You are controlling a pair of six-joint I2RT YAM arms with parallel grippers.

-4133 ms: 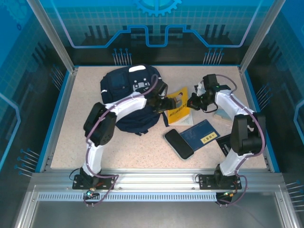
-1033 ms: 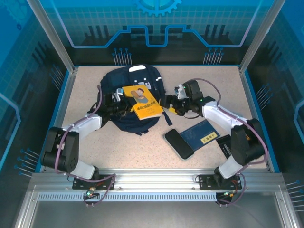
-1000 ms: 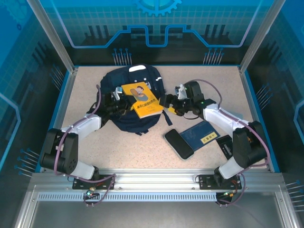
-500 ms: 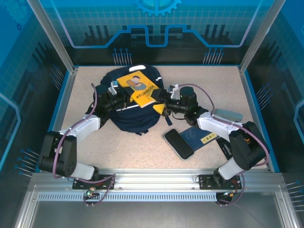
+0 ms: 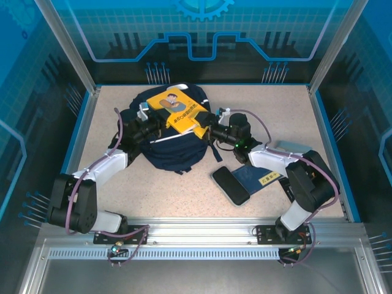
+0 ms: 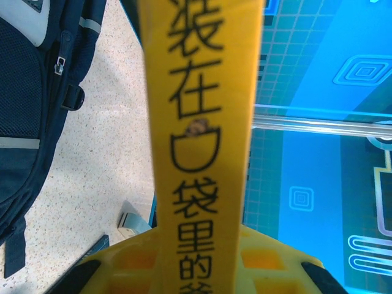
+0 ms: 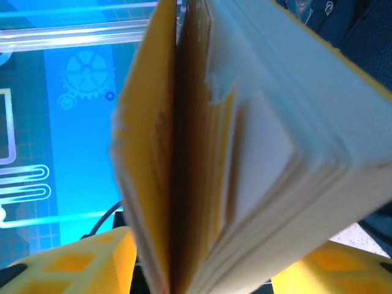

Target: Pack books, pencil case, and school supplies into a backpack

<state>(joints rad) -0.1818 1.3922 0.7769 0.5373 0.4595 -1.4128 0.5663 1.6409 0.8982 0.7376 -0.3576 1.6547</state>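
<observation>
- In the upper centre of the overhead view: yellow book (image 5: 179, 112) with a cartoon figure on its cover, raised and tilted above the upper part of the backpack (image 5: 160, 153), cover facing up.
- Flanked by an arm on each side, probably to keep the book from flopping and to steer it toward the bag's opening.
- At the book's left edge: left pincer (image 5: 154, 127), nearly closed and clamped on the cover. In the left wrist view, yellow cover (image 6: 202, 122) with black characters running up from between the yellow fingers (image 6: 116, 264).
- At the book's lower right corner: right pincer (image 5: 211, 130), jaws astride the page edges. In the right wrist view, pages (image 7: 245, 153) fanned apart between the yellow fingers (image 7: 67, 257). Cannot tell whether pressed onto the book or merely around it.
- Directly beneath: navy backpack lying flat on the speckled tabletop (image 5: 275, 110), white patches toward the top of the frame. Opening not clearly visible from above.
- Along the left side of the left wrist view: edge of the same backpack (image 6: 24, 122), with a zip pull and a white stripe.
- Lower right of centre in the overhead view: dark blue book (image 5: 262, 176) with a small yellow label, flat on the tabletop, not yet packed.
- Just beside its left edge: flat black oblong item (image 5: 231, 185), possibly the pencil case, also waiting.
</observation>
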